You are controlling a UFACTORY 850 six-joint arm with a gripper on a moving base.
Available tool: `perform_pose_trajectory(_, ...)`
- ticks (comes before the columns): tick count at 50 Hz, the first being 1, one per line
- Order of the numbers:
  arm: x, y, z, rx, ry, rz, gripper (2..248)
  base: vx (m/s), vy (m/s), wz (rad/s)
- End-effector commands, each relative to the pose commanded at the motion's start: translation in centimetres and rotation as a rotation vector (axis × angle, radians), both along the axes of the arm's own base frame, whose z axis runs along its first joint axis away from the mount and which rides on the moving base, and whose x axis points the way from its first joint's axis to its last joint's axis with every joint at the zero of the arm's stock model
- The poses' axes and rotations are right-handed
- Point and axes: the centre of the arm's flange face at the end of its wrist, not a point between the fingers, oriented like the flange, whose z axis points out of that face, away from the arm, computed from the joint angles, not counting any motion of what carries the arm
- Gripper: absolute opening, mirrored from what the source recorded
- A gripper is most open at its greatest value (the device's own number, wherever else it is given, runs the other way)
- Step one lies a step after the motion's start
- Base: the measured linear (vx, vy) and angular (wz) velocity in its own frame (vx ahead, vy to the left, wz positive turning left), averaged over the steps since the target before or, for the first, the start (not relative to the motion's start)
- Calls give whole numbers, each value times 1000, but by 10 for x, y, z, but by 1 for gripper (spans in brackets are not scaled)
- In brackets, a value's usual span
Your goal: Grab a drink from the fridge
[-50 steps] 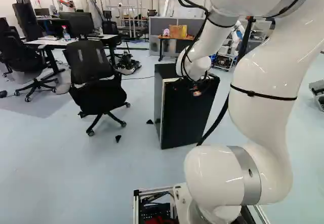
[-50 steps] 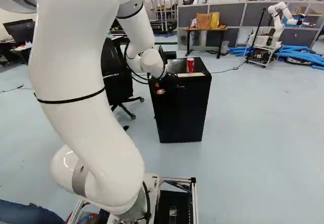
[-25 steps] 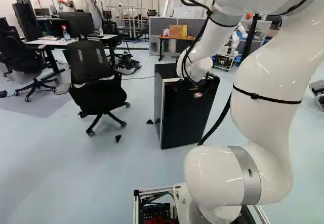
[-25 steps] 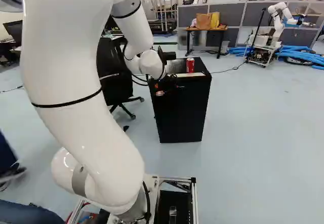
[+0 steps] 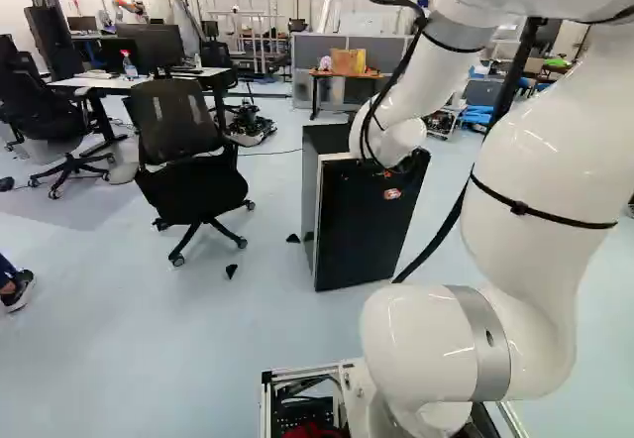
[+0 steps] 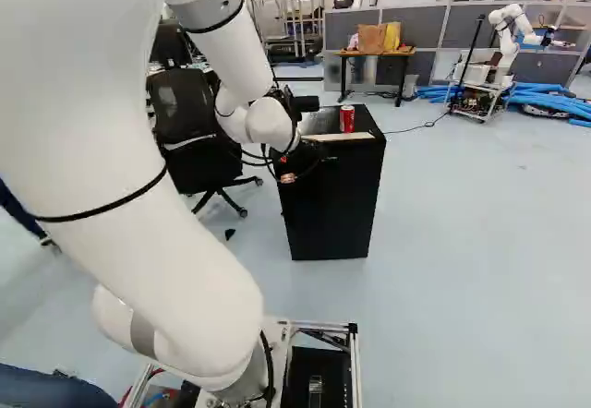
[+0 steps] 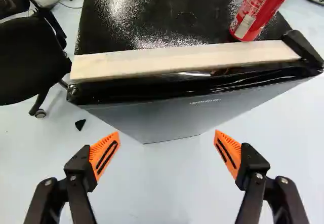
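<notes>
Red can [image 6: 347, 119]: upright on the fridge [image 6: 330, 210], just behind the pale strip [image 7: 177, 62], towards its right end; you see it in the right base and wrist views, while the arm [image 5: 401, 111] crosses that part of the top in your left base view
Gripper [image 6: 286, 169]: the wrist view shows you its 2 fingers spread well apart, with floor [image 6: 462, 242] and fridge front visible between them
Black wedges [image 5: 231, 272]: your left base view shows 2 on the floor, your right base and wrist views 1 each
Print: pale lettering on the fridge front, white on the red can
Fridge edges: a black corner piece [image 7: 302, 46] ends the strip near the can
Room: you have floor ahead and right of the fridge; the chair [image 5: 178, 141] stands apart on its left
</notes>
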Motion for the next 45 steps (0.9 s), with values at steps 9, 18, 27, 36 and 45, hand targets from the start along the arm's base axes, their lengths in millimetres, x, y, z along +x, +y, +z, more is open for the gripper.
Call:
perform_pose_trajectory(9, -10, -7, 5, -6, -74, -17, 247, 0, 0, 0)
perform_pose_trajectory(18, -10, -19, 11, -16, -155, -42, 247, 0, 0, 0)
perform_pose_trajectory(27, -4, -32, 17, -27, -237, -66, 247, 0, 0, 0)
perform_pose_trajectory(36, 5, -46, 23, -40, -310, -88, 247, 0, 0, 0)
perform_pose_trajectory(45, 17, -60, 26, -49, -349, -106, 247, 0, 0, 0)
